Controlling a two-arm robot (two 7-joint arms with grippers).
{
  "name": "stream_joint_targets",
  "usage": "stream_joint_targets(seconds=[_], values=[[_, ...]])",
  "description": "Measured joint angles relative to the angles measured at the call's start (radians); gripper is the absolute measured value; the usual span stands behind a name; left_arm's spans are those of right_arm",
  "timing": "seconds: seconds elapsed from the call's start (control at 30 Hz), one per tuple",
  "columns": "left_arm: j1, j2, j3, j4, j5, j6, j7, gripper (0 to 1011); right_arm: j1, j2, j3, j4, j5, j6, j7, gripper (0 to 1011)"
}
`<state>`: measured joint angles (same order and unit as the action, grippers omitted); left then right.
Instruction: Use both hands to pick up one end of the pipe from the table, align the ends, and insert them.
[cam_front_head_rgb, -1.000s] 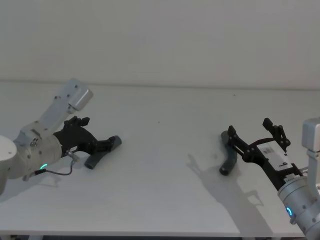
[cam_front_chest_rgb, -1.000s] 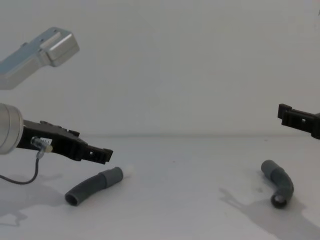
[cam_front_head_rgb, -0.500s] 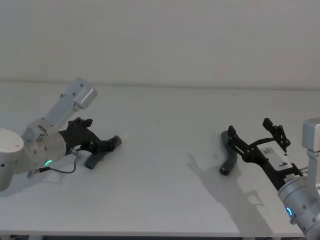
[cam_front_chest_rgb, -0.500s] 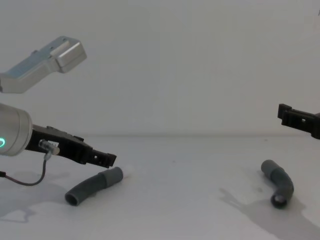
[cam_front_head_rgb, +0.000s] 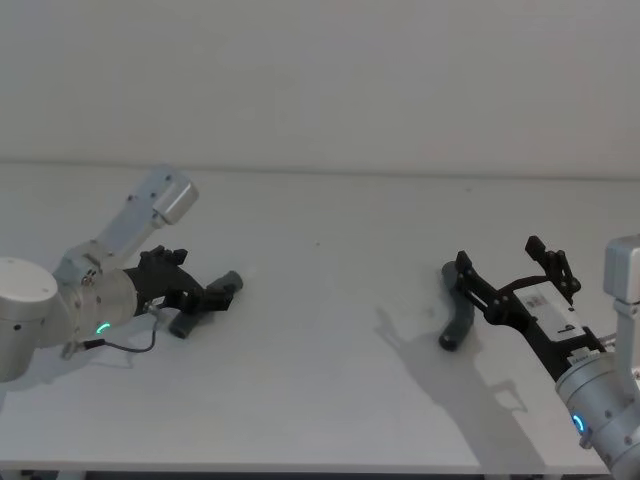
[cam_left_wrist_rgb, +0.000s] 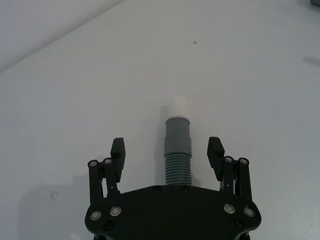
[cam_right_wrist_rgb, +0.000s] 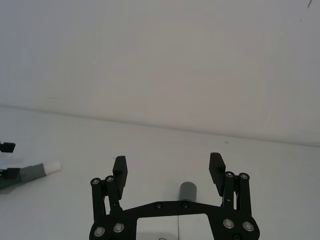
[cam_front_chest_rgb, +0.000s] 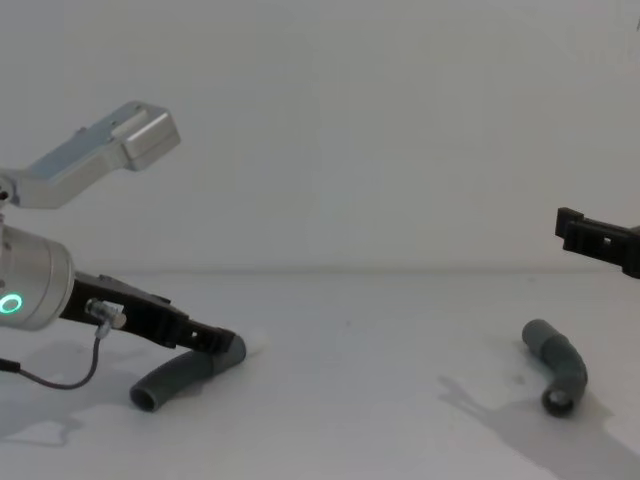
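On the white table (cam_front_head_rgb: 330, 330) lie two dark-grey ribbed pipe pieces. The left piece (cam_front_head_rgb: 226, 285) has a smooth cuff with a white tip (cam_left_wrist_rgb: 177, 106). My left gripper (cam_front_head_rgb: 203, 297) is open and low over it, one finger on each side of the ribs just behind the cuff (cam_left_wrist_rgb: 177, 132). In the chest view the left piece (cam_front_chest_rgb: 165, 381) rests on the table under the left gripper (cam_front_chest_rgb: 212, 336). The right piece (cam_front_head_rgb: 458, 323) lies bent, its plain cuff (cam_right_wrist_rgb: 188, 190) facing up. My right gripper (cam_front_head_rgb: 498, 256) hovers open above it, holding nothing.
A plain wall rises behind the table's far edge (cam_front_head_rgb: 400, 176). The left wrist's thin cable (cam_front_head_rgb: 120, 345) droops onto the table. Bare surface stretches between the two pieces. The left piece (cam_right_wrist_rgb: 33, 171) also appears far off in the right wrist view.
My left gripper has dropped and slid forward until its open fingers flank the left piece. The right gripper and both pieces have stayed put.
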<state>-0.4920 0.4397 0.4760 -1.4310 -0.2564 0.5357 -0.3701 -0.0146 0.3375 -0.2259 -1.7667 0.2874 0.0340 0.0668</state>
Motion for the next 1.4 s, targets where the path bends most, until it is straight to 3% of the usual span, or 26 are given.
stream_joint_targets(seconds=[0.6, 1.3, 1.4], values=[[-0.025, -0.035, 0.0, 0.075, 0.01, -0.003, -0.017, 1000, 0.0, 0.0, 0.0, 0.0, 0.0, 0.0, 0.0, 1010], [-0.035, -0.063, -0.005, 0.113, 0.014, 0.015, -0.034, 999, 0.0, 0.0, 0.0, 0.0, 0.0, 0.0, 0.0, 1010], [-0.037, -0.065, -0.005, 0.116, 0.015, 0.018, -0.035, 945, 0.0, 0.0, 0.0, 0.0, 0.0, 0.0, 0.0, 1010]])
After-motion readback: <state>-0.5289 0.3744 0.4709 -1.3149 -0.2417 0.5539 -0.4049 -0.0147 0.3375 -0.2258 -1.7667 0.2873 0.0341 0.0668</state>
